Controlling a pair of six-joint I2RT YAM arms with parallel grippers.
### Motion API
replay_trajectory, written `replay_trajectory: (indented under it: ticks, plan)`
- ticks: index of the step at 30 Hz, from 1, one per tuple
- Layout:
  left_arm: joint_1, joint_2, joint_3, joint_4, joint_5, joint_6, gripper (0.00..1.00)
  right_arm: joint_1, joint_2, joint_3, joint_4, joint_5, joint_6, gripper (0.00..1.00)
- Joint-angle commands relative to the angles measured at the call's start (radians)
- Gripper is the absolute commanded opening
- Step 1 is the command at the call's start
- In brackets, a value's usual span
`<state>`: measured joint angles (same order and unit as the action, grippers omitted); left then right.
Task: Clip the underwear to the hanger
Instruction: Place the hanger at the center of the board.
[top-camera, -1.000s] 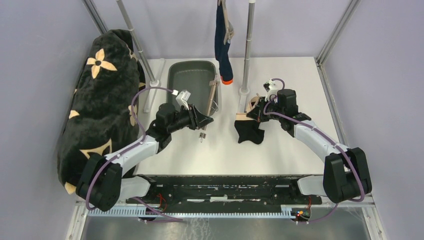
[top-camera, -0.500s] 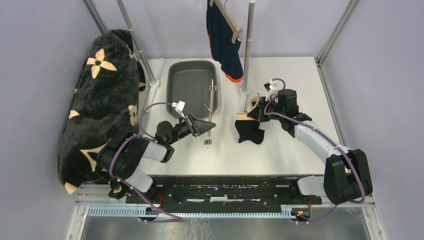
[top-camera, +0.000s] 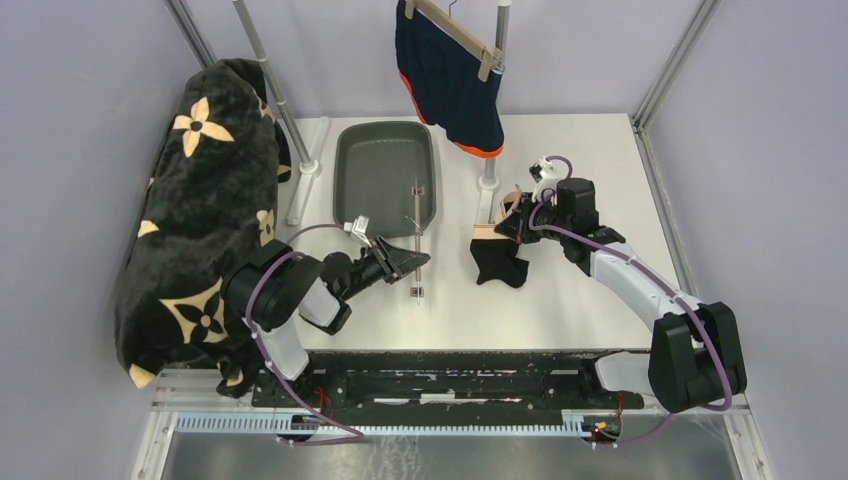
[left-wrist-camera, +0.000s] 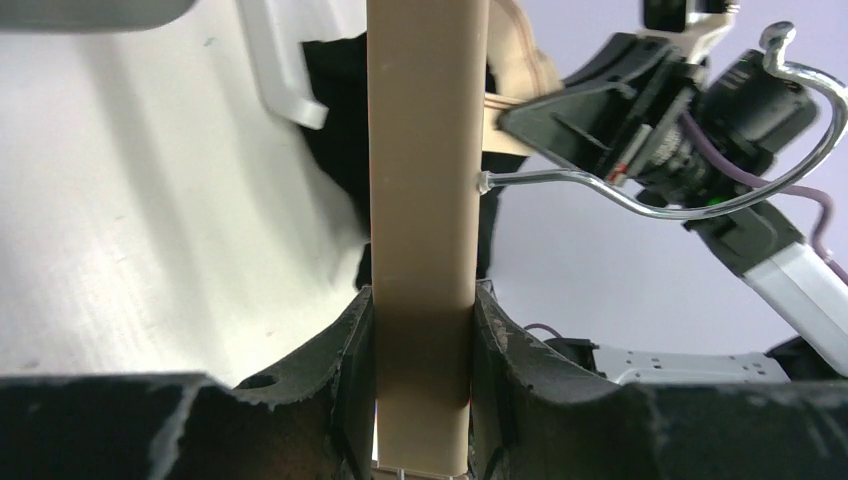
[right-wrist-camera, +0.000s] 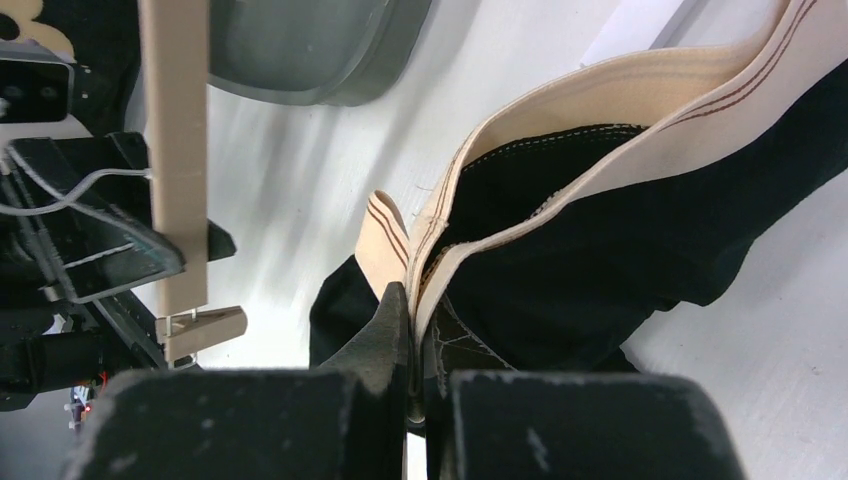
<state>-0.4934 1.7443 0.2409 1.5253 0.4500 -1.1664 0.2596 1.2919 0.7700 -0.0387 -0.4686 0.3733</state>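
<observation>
A wooden hanger with a wire hook and an end clip sticks out over the table just in front of the bin. My left gripper is shut on its flat bar, one finger on each side. To the right lies the underwear, black with a beige waistband. My right gripper is shut on that waistband and holds it lifted off the table, with the black cloth drooping below. Hanger and underwear are a short gap apart.
A grey bin stands behind the hanger. A large black plush blanket with beige flowers fills the left side. Navy shorts with orange trim hang from another hanger above the back. An upright pole stands beside the right gripper.
The left arm has moved down, lowering the hanger toward the table. The hanging navy shorts have turned broadside. The right arm has stayed put.
</observation>
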Motion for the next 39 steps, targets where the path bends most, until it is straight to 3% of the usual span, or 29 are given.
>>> replay_trajectory:
  ticks: [1,6,22,31,39]
  plan:
    - [-0.004,0.071,0.015,0.205,-0.055,-0.033,0.03,-0.005,-0.034,0.008,0.028,0.004,-0.008,0.00]
    - [-0.004,0.103,0.022,0.204,-0.065,-0.036,0.03,-0.004,-0.036,0.008,0.025,0.005,-0.009,0.00]
    - [-0.004,0.166,0.010,0.204,-0.060,-0.053,0.22,-0.004,-0.041,0.006,0.025,0.004,-0.008,0.01]
    - [0.000,0.161,-0.010,0.204,-0.060,-0.042,0.43,-0.004,-0.036,0.006,0.026,0.002,-0.008,0.01]
    - [0.012,0.157,-0.022,0.204,-0.042,-0.030,0.54,-0.004,-0.035,0.007,0.025,0.000,-0.008,0.01]
